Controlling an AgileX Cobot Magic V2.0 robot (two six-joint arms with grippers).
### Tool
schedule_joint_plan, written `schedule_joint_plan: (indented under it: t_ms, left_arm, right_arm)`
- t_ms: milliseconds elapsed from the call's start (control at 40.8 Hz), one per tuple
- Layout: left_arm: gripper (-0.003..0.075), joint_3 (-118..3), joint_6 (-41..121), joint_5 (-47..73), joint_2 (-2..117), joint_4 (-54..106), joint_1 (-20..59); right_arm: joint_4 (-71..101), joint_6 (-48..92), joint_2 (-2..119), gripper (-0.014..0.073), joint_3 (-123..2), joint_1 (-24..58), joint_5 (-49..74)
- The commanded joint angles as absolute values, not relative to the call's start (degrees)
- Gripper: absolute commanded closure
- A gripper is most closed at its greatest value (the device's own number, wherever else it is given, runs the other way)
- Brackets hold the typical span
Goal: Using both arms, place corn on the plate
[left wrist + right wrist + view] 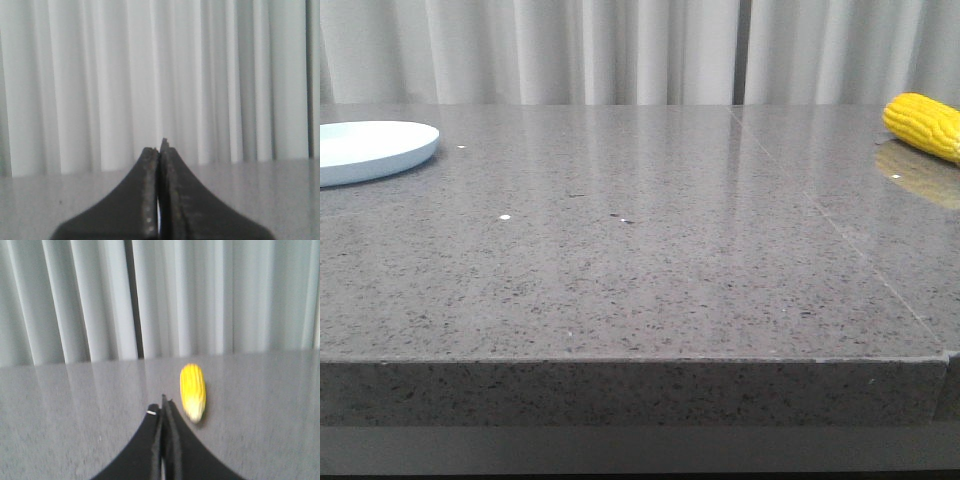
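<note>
The yellow corn (925,124) lies on the grey table at the far right, cut off by the edge of the front view. The pale blue-white plate (370,148) rests at the far left, partly out of frame. Neither arm shows in the front view. In the right wrist view the corn (193,391) lies on the table just past my right gripper (163,405), pale tip toward the fingers; the jaws are shut and empty. My left gripper (160,147) is shut with nothing in it, facing the curtain; no corn or plate shows there.
The grey speckled table (640,260) has its front edge near the camera. A seam (840,235) runs diagonally across its right side. White curtains (620,50) hang behind the far edge.
</note>
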State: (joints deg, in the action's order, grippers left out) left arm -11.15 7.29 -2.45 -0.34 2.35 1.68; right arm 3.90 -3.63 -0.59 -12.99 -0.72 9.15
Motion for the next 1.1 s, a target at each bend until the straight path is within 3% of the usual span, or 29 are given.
schedule_joint_plan:
  t_ms: [0,416,686,1078]
  left_arm:
    - [0.0741,-20.5,6.9,-2.5,0.1,2.7,1.6]
    - [0.0741,-46.1,6.9,29.2,17.7,2.7,1.6]
    - [0.0741,-46.0,6.9,33.7,25.3,2.7,1.6]
    - [0.0741,-46.0,6.9,33.7,31.1,2.7,1.6]
  right_arm:
    - [1.0,-2.9,0.9,0.0679,-21.0,-1.1,9.1]
    - [0.6,-2.9,17.7,0.0679,-43.7,-1.1,28.1]
    - [0.6,-2.9,27.0,0.0679,-44.1,-1.1,37.5]
    - [0.8,-2.9,35.9,0.0679,-44.0,-1.1,38.6]
